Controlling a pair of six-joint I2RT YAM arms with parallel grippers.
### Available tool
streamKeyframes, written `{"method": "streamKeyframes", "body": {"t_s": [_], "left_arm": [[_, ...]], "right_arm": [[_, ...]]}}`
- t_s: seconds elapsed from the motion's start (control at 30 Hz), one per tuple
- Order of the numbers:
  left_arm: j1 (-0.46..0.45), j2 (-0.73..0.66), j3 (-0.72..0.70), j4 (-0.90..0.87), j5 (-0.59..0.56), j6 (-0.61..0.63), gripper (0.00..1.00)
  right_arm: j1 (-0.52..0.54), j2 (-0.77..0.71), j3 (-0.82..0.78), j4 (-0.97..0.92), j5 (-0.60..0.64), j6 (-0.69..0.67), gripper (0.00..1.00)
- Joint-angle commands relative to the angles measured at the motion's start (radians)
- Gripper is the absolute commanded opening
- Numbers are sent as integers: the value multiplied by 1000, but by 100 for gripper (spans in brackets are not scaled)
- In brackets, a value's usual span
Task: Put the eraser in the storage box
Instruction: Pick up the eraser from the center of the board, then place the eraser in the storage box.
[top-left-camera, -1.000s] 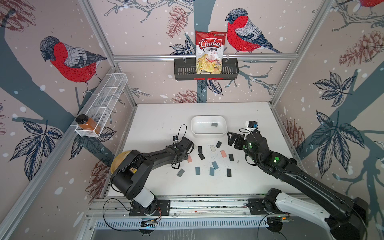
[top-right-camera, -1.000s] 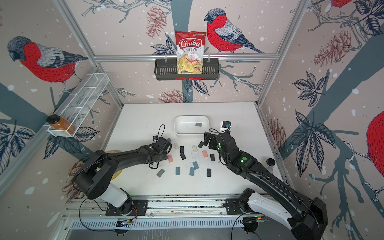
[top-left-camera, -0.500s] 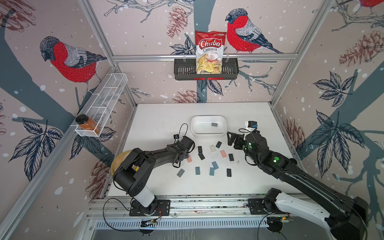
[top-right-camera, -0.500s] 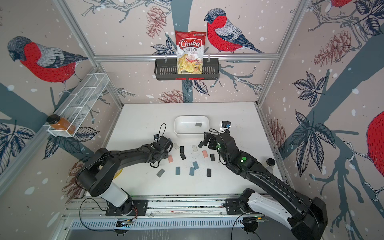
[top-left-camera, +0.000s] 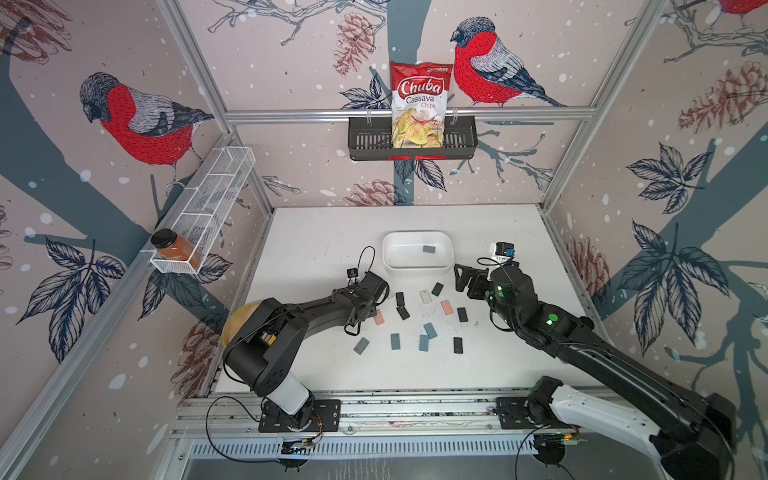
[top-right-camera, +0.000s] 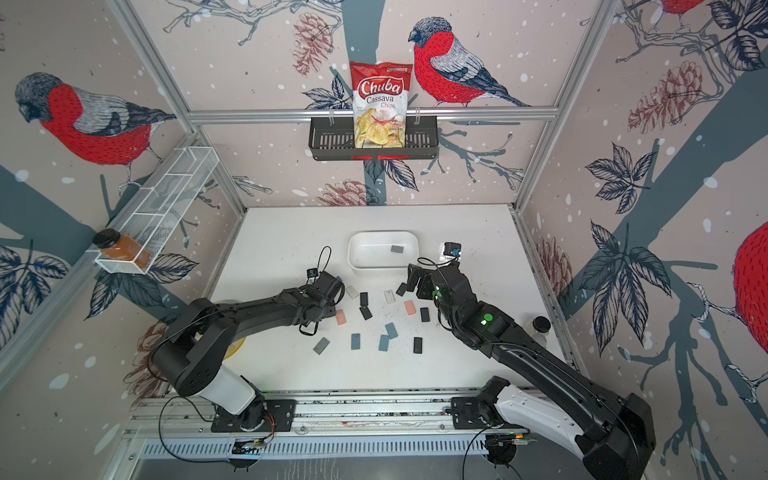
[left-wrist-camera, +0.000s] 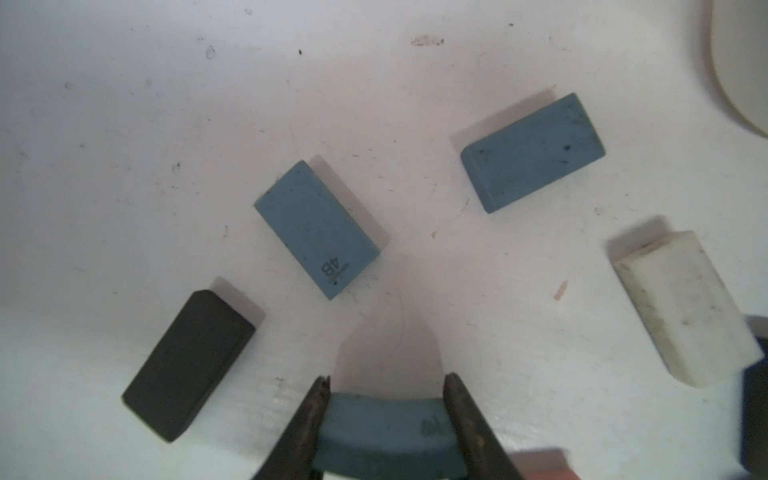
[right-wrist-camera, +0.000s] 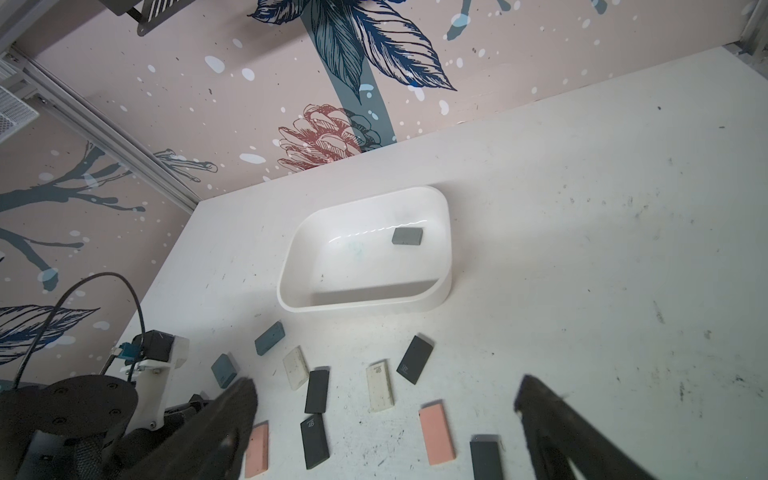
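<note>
Between the fingers of the left gripper (left-wrist-camera: 387, 380) a blue eraser (left-wrist-camera: 384, 432) is pinched, and it is visibly bowed by the squeeze. The jaws are closed onto it from both sides. Whether it is clear of the worktop (left-wrist-camera: 124, 104) cannot be told from the left wrist view. Around it, other pieces are seen lying loose: two more blue erasers (left-wrist-camera: 316, 230), a black eraser (left-wrist-camera: 187, 365) and a white eraser (left-wrist-camera: 681, 307).

The right gripper (right-wrist-camera: 386, 399) is spread wide with nothing between its fingers, and it is held just beside the storage box (top-left-camera: 415, 271), off the near right corner of that box.

The storage box is set toward the back of the worktop, well apart from the held eraser. One grey eraser (top-left-camera: 428, 249) is already lying inside it, flat on the floor of the box. About a dozen scattered erasers (top-left-camera: 446, 307), black, blue, pink, white and grey, are spread on the near side of the box, between the two arms.

The task is judged to be at the pick-up stage. A grip is made, but the carry over the near wall of the box and the release inside it are not yet done.
</note>
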Motion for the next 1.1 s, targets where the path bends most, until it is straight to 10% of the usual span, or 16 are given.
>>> {"method": "streamKeyframes", "body": {"t_s": [0.0, 0.6, 1.07], "left_arm": [[1, -14, 15, -17, 4, 12, 38], [-2, -53, 290, -133, 62, 113, 38], [-2, 336, 805, -243, 122, 189, 38]], "right_arm": [[0, -6, -9, 6, 21, 9, 100], [12, -29, -214, -88, 25, 154, 100], [20, 88, -281, -60, -35, 188, 99]]}}
